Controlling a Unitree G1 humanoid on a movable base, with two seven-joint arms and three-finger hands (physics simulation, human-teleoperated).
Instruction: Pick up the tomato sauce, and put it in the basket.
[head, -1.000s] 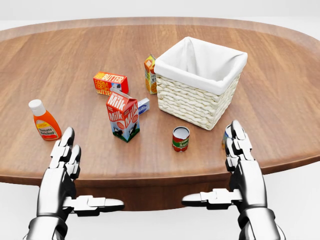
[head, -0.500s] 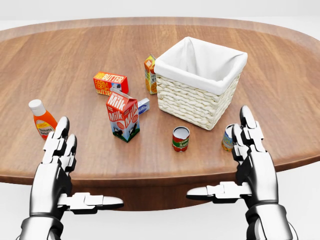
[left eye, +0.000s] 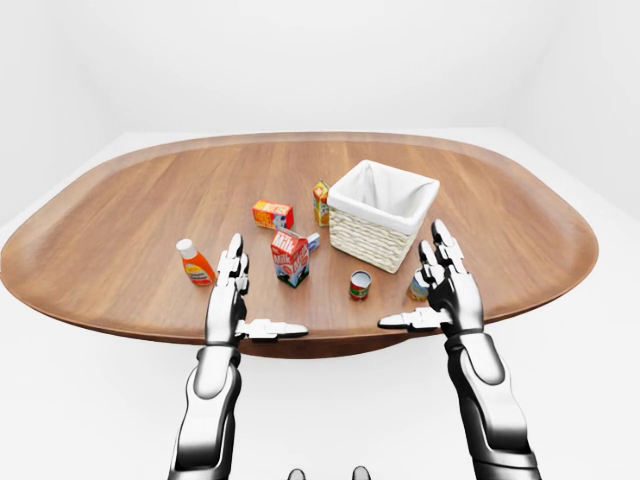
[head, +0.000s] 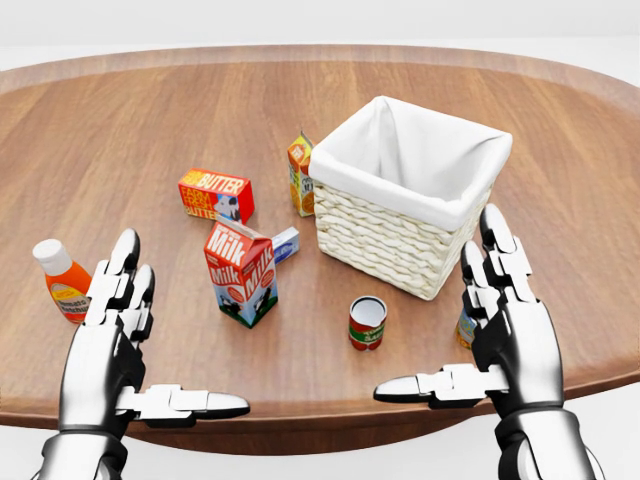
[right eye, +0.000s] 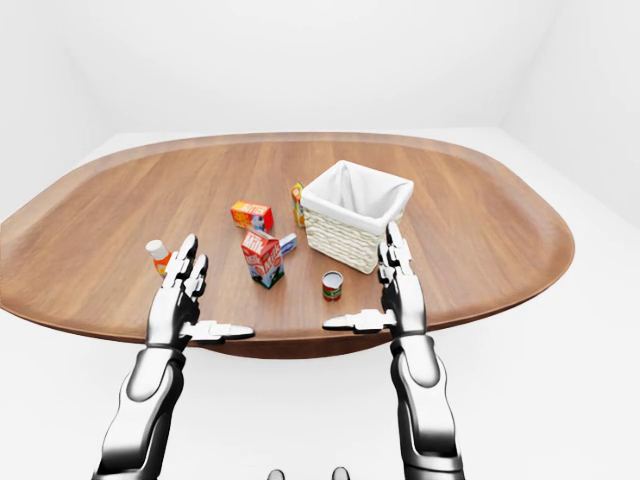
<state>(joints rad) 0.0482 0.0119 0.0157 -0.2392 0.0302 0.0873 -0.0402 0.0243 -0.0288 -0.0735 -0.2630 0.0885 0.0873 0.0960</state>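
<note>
Ahead of my hands I count one basket (head: 395, 215), one milk carton (head: 242, 272), one butter box (head: 215, 194), one juice carton (head: 299, 175), one ketchup bottle (head: 58, 281), and two cans: one (head: 367, 322) between my hands, another (left eye: 418, 286) behind my right fingers.

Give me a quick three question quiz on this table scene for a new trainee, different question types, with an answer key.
1. True or false: the basket already holds the tomato sauce can.
2. Multiple choice: in the head view, what stands just left of the tomato sauce can? A) butter box B) milk carton C) ketchup bottle
3. Fill in: the left hand and right hand are both ____.

Key:
1. False; the can stands on the table.
2. B, the milk carton.
3. Open.
</note>
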